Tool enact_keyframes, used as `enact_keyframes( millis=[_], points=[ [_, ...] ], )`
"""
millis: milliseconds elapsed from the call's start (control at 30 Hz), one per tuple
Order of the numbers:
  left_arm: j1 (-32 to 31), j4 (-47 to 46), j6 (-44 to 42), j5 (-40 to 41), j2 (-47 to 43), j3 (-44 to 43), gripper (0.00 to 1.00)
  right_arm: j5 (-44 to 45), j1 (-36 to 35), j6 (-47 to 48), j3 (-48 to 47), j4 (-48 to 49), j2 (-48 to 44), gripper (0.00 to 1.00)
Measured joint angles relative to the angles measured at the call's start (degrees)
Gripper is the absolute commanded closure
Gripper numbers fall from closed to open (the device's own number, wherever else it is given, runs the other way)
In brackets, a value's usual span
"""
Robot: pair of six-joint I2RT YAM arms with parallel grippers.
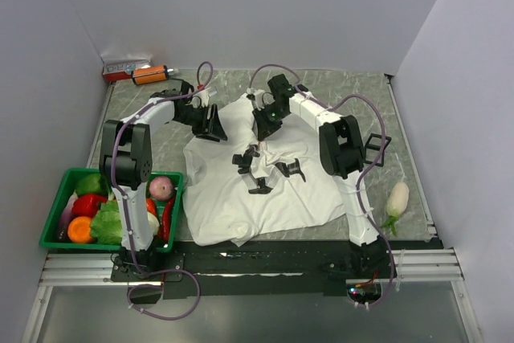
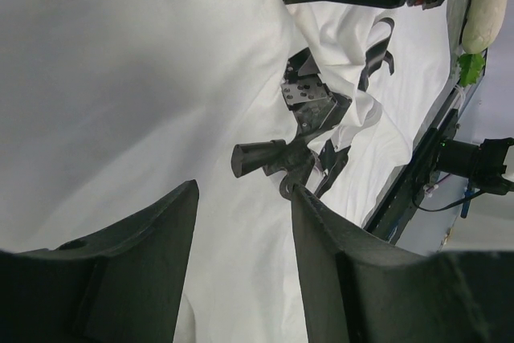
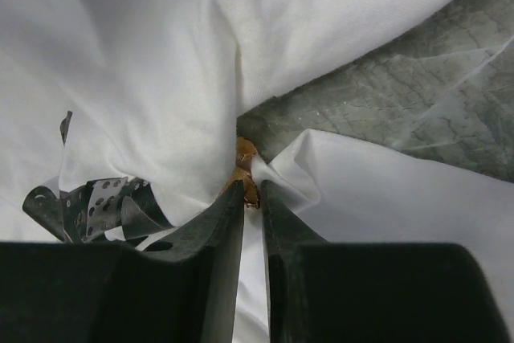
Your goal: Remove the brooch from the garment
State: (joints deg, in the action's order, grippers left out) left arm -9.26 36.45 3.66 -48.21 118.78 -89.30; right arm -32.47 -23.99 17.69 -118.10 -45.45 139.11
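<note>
Now, right hand (image 3: 251, 187): pinching the orange brooch (image 3: 244, 155) amid bunched white T-shirt (image 3: 161, 54).
Left hand (image 2: 245, 190): spread, over the T-shirt.

Right gripper (image 3: 251, 192): entered from the bottom edge, dark jaws nearly together with only a narrow slit between them.
Brooch (image 3: 244, 162): small orange-brown piece at the jaw tips, its lower end in the slit; a firm grip could not be confirmed.
Garment (image 3: 144, 54): white cloth, gathered into folds that converged on the brooch.
Printed graphic (image 3: 96, 202): black and grey dotted shape, crumpled, left of the jaws.
Table (image 3: 385, 118): grey marbled surface, exposed at upper right between two cloth folds.
</note>
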Motion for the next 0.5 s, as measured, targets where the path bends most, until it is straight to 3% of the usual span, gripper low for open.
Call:
enact_keyframes(
  millis=[67,367,500],
  points=[
    [0.0,0.02,0.02,0.02,0.0,0.0,0.44,0.15,-0.04,0.37,0.0,-0.04,0.0,1.0],
    [0.0,-0.04,0.02,-0.26,0.31,0.0,0.45,1.42,-0.31,2.56,0.28,-0.28,-1.14,1.0],
    [0.0,-0.92,0.61,-1.7,0.39,-0.35,0.45,4.79,-1.09,7.26,2.51,-0.42,-5.66,1.0]
  ],
)
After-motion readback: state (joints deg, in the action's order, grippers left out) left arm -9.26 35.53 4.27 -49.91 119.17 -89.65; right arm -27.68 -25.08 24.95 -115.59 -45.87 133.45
